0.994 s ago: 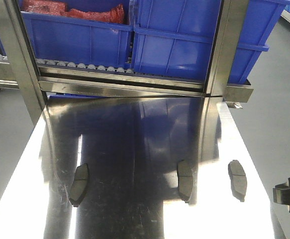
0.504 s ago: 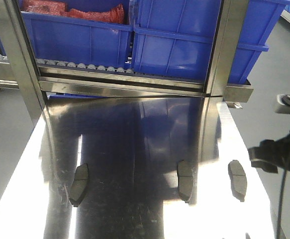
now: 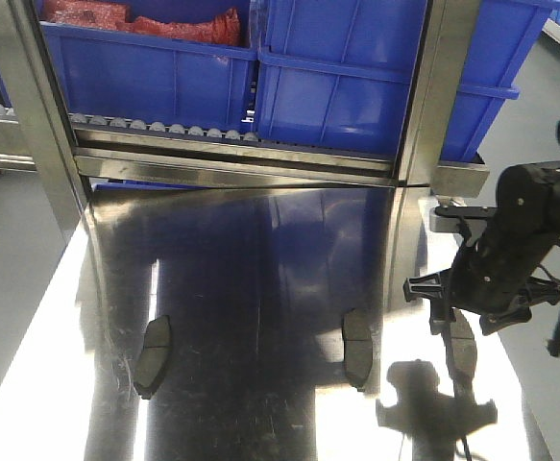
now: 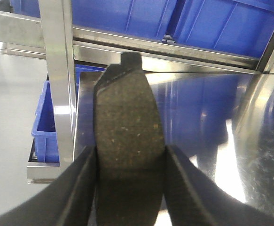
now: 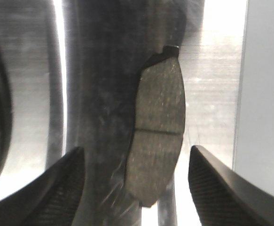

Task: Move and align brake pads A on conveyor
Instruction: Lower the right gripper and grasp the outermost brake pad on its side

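Pad (image 5: 158, 127) lengthwise toward rack (image 3: 231, 163), spread right end effector (image 5: 136, 150) above; left end effector (image 4: 129, 153) gripping 2nd pad (image 4: 127, 117)

Left tool (image 4: 129, 157) grips a brake pad (image 4: 127, 108); right tool (image 5: 137, 153) hangs open.

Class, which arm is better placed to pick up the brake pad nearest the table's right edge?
Right: the right gripper hangs open directly above that pad. The left gripper is shut on another pad.

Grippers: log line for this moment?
left gripper shut on held pad | right gripper open over right pad | left pad, middle pad on table
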